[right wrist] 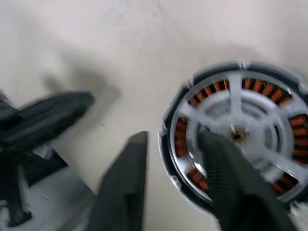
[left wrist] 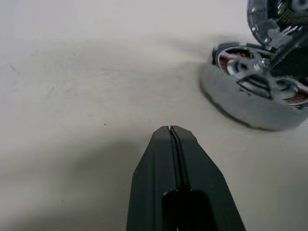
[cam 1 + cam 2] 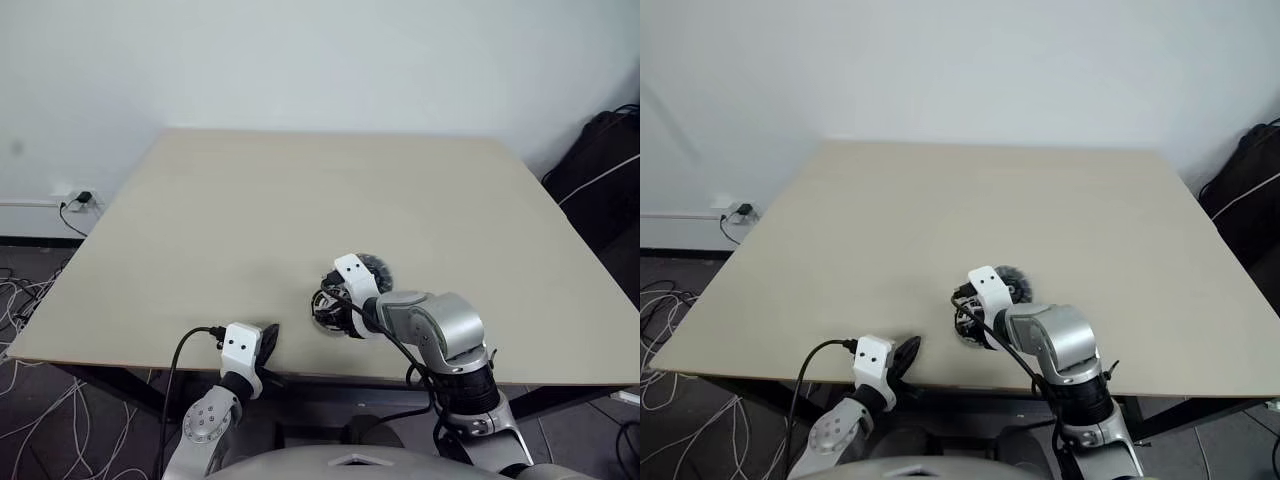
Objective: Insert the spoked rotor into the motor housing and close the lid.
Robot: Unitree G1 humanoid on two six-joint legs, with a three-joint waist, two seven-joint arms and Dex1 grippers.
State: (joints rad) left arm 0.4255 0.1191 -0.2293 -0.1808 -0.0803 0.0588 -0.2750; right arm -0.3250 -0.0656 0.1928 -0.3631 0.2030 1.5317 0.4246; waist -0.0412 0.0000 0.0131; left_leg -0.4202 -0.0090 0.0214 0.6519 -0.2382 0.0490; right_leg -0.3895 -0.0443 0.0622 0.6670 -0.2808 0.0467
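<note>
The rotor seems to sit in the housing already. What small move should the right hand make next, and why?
Probably lift the right hand clear and move it toward the lid, which lies just beyond the motor housing. The spoked rotor already sits inside the copper windings, and the right hand's fingers stand apart over it, one across the rotor, gripping nothing. The left hand is shut and rests aside.

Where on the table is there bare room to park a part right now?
The table is bare across its whole far half and its left side beyond the left gripper. It is crowded only near the front edge, where the right gripper straddles the motor housing beside the lid.
</note>
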